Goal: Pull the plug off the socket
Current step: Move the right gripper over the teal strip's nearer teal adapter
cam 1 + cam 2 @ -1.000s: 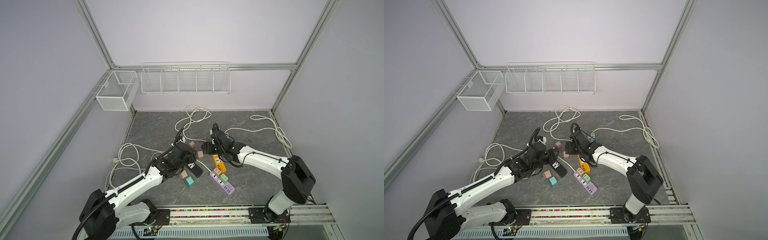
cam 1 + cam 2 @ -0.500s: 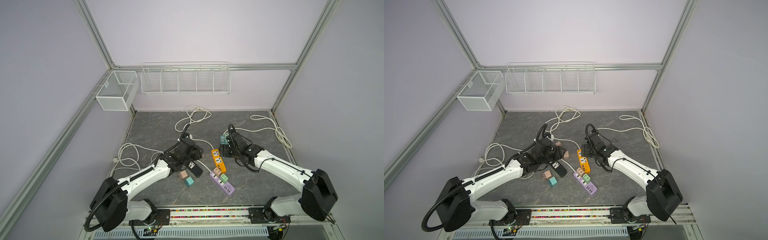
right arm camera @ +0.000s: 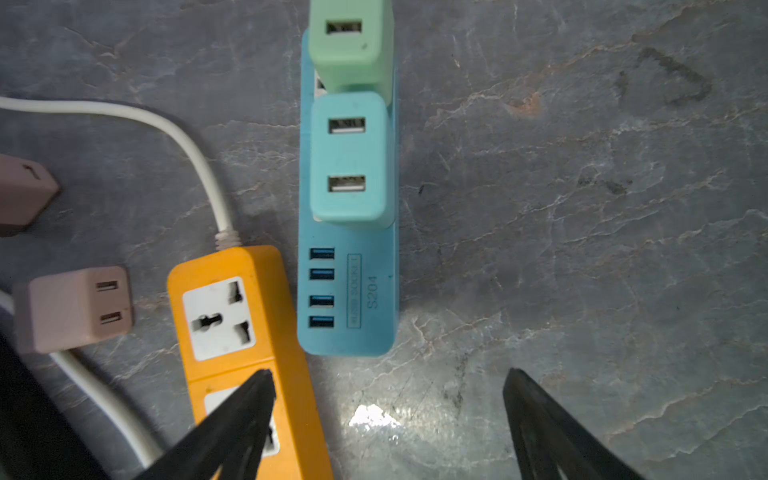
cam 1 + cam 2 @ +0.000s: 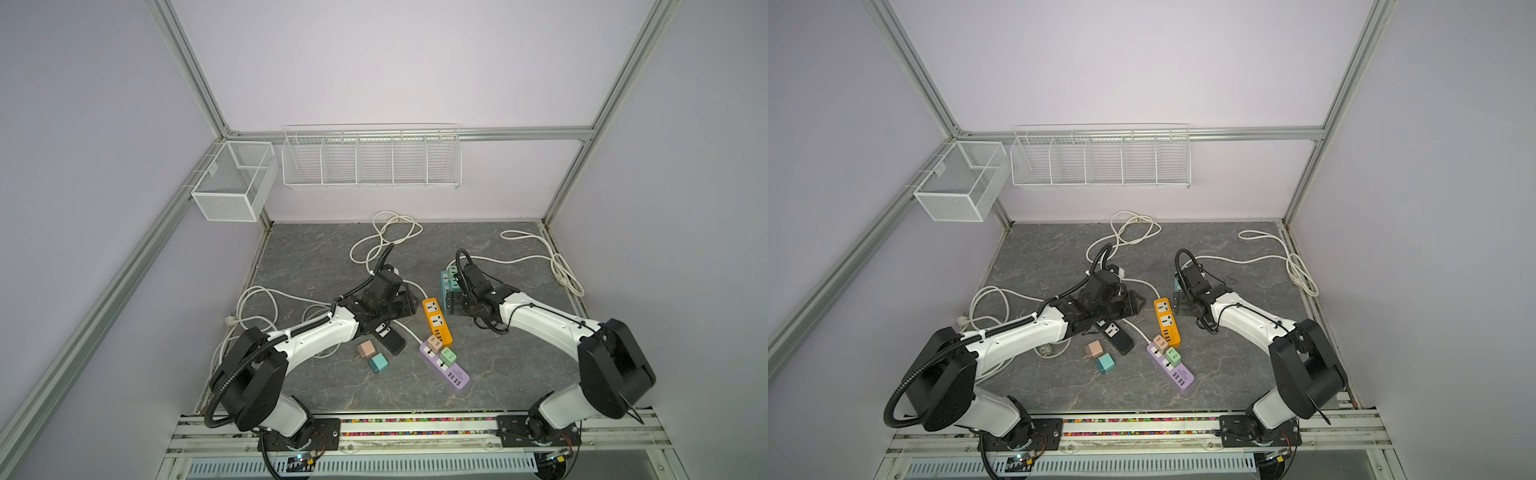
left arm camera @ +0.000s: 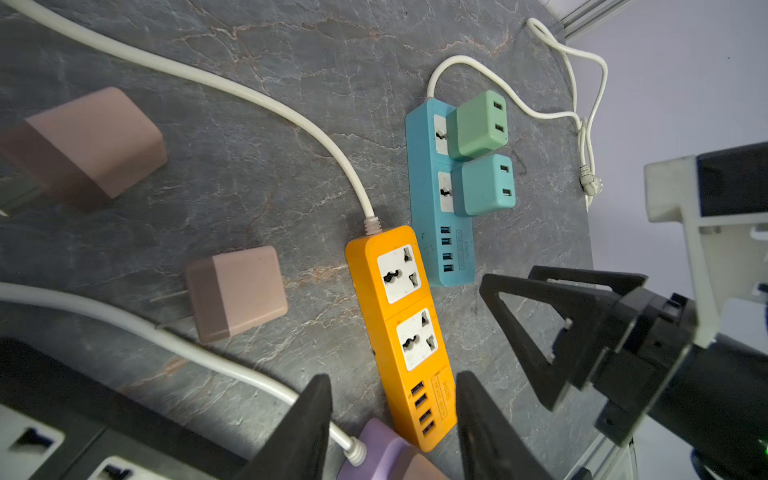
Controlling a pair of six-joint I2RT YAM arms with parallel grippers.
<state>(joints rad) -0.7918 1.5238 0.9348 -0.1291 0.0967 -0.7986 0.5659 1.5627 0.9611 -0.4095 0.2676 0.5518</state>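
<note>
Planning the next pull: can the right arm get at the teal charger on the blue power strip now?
Probably yes. The right gripper is open near the end of the blue power strip, and the teal charger stands exposed on it; only the green charger crowds one side.

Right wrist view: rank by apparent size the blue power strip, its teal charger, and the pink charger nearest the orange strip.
1. blue power strip
2. teal charger
3. pink charger
Teal sits raised, nearer the camera, so teal versus pink is unsure.

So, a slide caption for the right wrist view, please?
Open right gripper faces blue strip holding green plug and teal plug.
</note>
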